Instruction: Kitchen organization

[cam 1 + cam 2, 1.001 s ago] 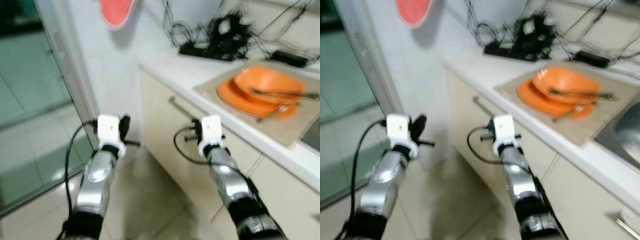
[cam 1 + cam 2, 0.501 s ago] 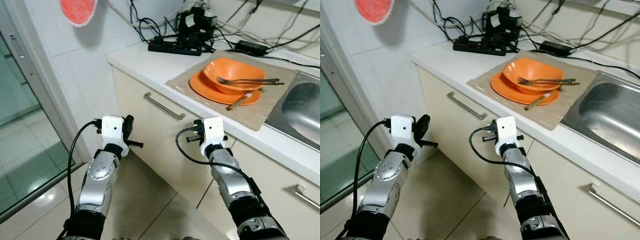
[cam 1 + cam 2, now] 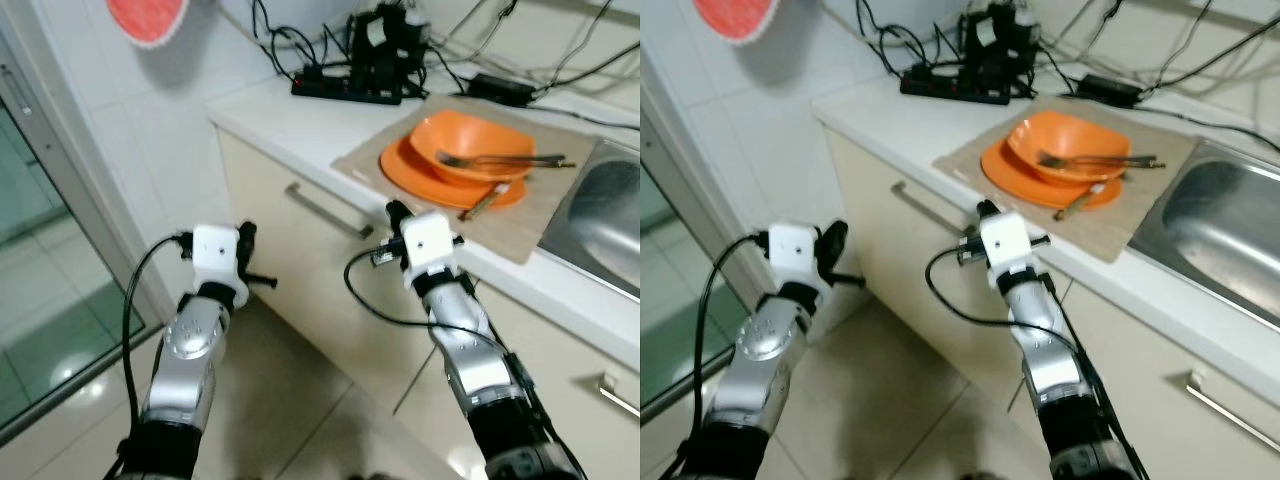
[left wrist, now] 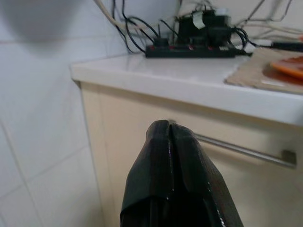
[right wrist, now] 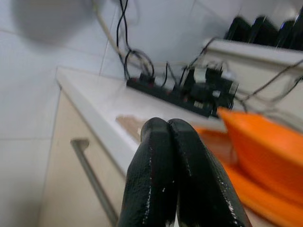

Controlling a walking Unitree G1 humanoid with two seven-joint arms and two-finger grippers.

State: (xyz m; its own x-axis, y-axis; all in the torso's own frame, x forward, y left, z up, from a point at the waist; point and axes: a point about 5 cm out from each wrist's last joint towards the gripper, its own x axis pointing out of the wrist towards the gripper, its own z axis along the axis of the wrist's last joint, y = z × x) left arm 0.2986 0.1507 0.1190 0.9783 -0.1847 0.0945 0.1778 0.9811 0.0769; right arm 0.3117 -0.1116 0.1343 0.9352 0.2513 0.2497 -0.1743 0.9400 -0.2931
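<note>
Black fingers of the left gripper (image 4: 170, 142) and right gripper (image 5: 169, 137) are pressed together, holding nothing. Beyond, on the mat (image 3: 520, 235), an orange bowl (image 3: 480, 145) sits on a plate (image 3: 420, 178), fork (image 3: 500, 160) inside. Likely rigid, light, smooth; grip the bowl's rim.

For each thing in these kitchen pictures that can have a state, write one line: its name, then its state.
Left gripper: shut, empty, below counter height.
Right gripper: shut, empty, raised near the counter edge.
Bowl: upright on the plate, fork across it.
Plate: flat on the mat.
Drawer: closed.
Sink: looks empty.
Power strip: cables plugged in.
</note>
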